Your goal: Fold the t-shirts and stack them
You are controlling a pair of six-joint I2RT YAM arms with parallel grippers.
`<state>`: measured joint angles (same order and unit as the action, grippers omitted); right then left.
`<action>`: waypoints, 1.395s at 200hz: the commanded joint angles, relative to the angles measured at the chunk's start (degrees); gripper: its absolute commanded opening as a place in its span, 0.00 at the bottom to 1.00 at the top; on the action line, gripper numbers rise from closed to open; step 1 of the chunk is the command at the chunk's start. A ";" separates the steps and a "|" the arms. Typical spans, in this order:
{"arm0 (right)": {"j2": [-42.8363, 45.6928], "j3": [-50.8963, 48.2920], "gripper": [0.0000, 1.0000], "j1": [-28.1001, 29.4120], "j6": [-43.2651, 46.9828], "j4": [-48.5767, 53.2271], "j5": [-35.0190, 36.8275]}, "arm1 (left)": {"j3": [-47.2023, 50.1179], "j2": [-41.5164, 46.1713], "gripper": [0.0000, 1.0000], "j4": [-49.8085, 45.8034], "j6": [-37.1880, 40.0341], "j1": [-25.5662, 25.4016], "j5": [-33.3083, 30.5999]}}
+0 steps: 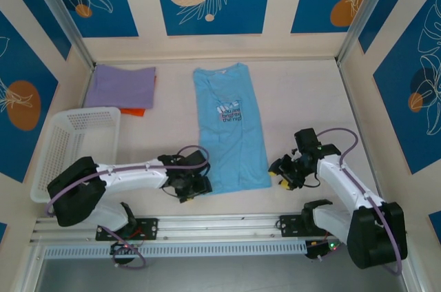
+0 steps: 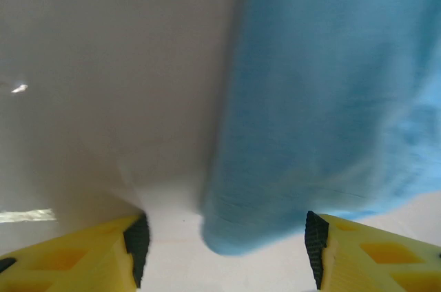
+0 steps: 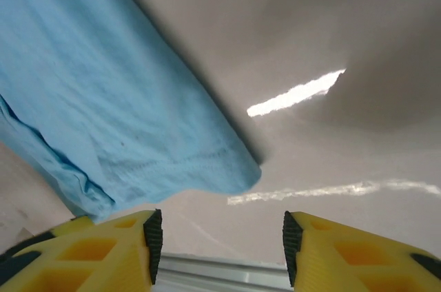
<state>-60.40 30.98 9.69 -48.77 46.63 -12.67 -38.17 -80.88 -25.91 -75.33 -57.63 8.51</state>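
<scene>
Lying lengthwise on the middle of the tabletop in the top view, the sky-blue t-shirt is folded into a long narrow panel. Its collar points to 12 o'clock, its hem to 6 o'clock, and the white-and-pink lettering faces up. The lavender t-shirt sits folded at about 10 o'clock from it, well apart, on top of an orange cloth that peeks out at its 5 o'clock corner. A white mesh basket stands at 8 o'clock, near the left arm.

The left gripper is low at the hem's 7 o'clock corner, reaching toward 3 o'clock. In the left wrist view its yellow fingers stand apart, and the rounded blue corner of the sky-blue t-shirt hangs down into the gap between them. Neither black pad touches the cloth, and that picture is blurred.

The right gripper is just beside the hem's 5 o'clock corner, pointing toward 9 o'clock. In the right wrist view its fingers are also apart with bare tabletop between them. The stitched hem corner of the sky-blue t-shirt lies flat just beyond them toward 11 o'clock, not gripped.
</scene>
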 commanded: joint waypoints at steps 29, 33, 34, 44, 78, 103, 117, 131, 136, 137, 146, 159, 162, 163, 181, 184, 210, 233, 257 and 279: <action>-6.63 -2.68 0.47 1.21 1.91 -8.89 -4.99 | 6.77 0.20 0.58 14.86 -4.14 2.45 5.67; -6.95 -2.63 0.47 1.56 1.99 -9.07 -5.08 | 6.97 0.14 0.58 15.36 -3.96 2.79 5.99; -7.02 -2.61 0.47 1.60 2.00 -9.08 -5.04 | 7.06 0.12 0.58 15.54 -3.91 2.83 6.08; -7.70 -2.12 0.46 2.58 1.94 -8.79 -4.46 | 7.33 -0.20 0.57 16.69 -3.54 3.75 7.05; -10.88 -0.29 0.41 5.88 -0.01 -7.55 -1.23 | 5.08 -3.05 0.49 17.58 -0.68 5.29 10.04; -13.10 -0.56 0.33 7.09 -1.44 -8.29 -1.16 | 3.38 -4.82 0.33 16.11 1.04 5.65 10.69; -13.25 -0.83 0.30 7.40 -2.26 -8.69 -0.79 | 3.20 -5.95 0.31 16.62 1.82 6.22 11.32; -13.23 -0.89 0.24 7.66 -2.54 -8.78 -0.53 | 2.36 -6.88 0.31 16.65 2.56 6.81 11.74; -13.21 -0.92 0.22 7.66 -2.49 -8.67 -0.70 | 2.01 -7.20 0.31 16.61 2.75 7.02 11.91; -13.20 -0.86 0.20 7.65 -2.43 -8.66 -0.74 | 1.90 -7.24 0.31 16.60 2.87 7.06 11.89; -13.17 -0.91 0.17 7.73 -2.31 -8.31 -1.03 | 0.77 -7.81 0.30 15.99 3.63 7.35 12.20; -12.87 -1.18 0.11 7.89 -2.77 -8.05 -1.64 | -0.98 -8.53 0.24 13.87 5.43 7.83 12.05; -12.75 -1.27 0.10 7.97 -2.86 -8.15 -1.87 | -1.29 -8.75 0.21 13.34 5.85 7.87 12.00; -12.69 -1.32 0.09 8.02 -2.88 -8.19 -1.94 | -1.42 -8.76 0.21 13.17 5.96 7.92 12.03; -11.49 -2.25 0.02 8.61 -3.78 -8.58 -4.02 | -2.59 -9.44 0.06 11.25 7.81 8.81 12.46; -11.25 -2.42 0.01 8.80 -4.00 -8.58 -4.38 | -2.63 -9.47 0.03 11.06 8.01 9.03 12.49; -8.60 -3.20 0.00 10.96 -6.33 -8.01 -6.01 | -2.88 -7.92 0.00 5.75 10.52 10.85 12.30; -6.26 -3.55 0.00 14.40 -9.31 -6.88 -7.01 | -4.14 -4.76 0.00 -3.71 14.84 12.05 11.89; -4.59 -3.41 0.00 18.25 -11.52 -5.50 -6.91 | -6.08 -1.44 0.00 -15.70 19.73 12.18 10.12; -4.51 -2.97 0.00 21.11 -11.99 -4.93 -7.97 | -4.90 2.98 0.00 -20.35 16.48 12.22 10.34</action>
<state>-65.67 28.23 28.01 -58.15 38.50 -17.78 -42.85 -82.91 -35.16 -59.35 -45.91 20.16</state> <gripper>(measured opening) 0.047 0.038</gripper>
